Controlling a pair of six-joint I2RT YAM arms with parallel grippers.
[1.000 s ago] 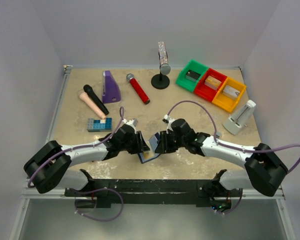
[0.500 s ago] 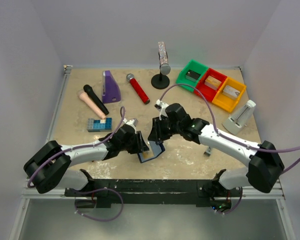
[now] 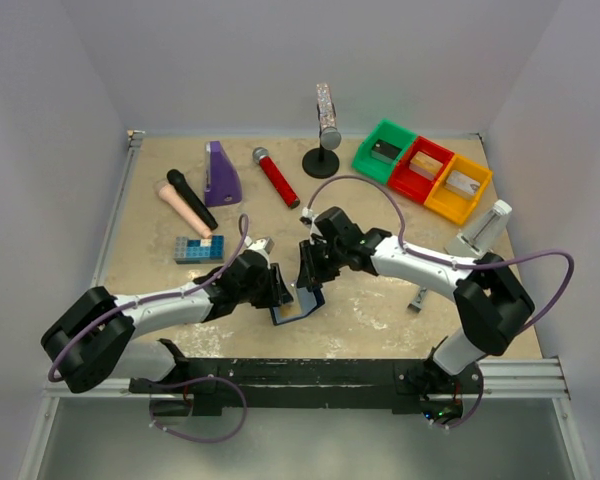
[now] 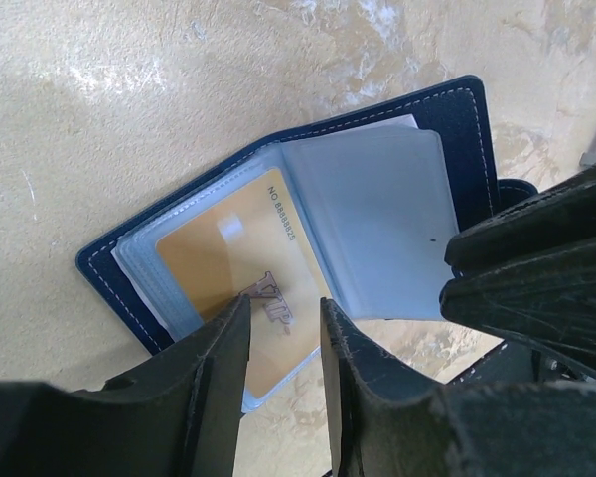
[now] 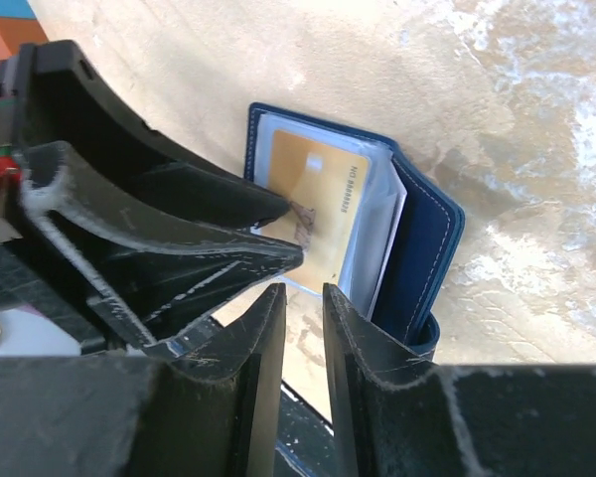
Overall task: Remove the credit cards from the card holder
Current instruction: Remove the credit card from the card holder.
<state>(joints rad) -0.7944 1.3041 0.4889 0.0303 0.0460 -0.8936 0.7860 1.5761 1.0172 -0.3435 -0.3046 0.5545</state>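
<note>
The card holder (image 3: 312, 297) lies open on the table near the front edge, dark navy outside with pale blue-grey sleeves inside. An orange-gold credit card (image 4: 228, 266) sits in its left sleeve and also shows in the right wrist view (image 5: 316, 199). A pale sleeve (image 4: 377, 224) covers the right half. The other cards are hidden. My left gripper (image 4: 283, 308) hovers over the gold card's near edge, jaws slightly apart with nothing between them. My right gripper (image 5: 303, 293) is just beside the holder (image 5: 427, 243), jaws narrowly apart and empty. The two grippers (image 3: 280, 288) (image 3: 308, 270) almost touch.
A studded blue brick block (image 3: 198, 249), black and beige microphones (image 3: 191, 198), a purple block (image 3: 221, 174) and a red microphone (image 3: 276, 177) lie at the back left. A microphone stand (image 3: 323, 150), green, red and yellow bins (image 3: 422, 170) and a white dock (image 3: 480, 235) are at the back right.
My right gripper has pulled back from the holder, risen and shifted left, its arm swinging inward. The holder's right flap has lifted and shifted slightly. My left gripper stayed at the holder.
</note>
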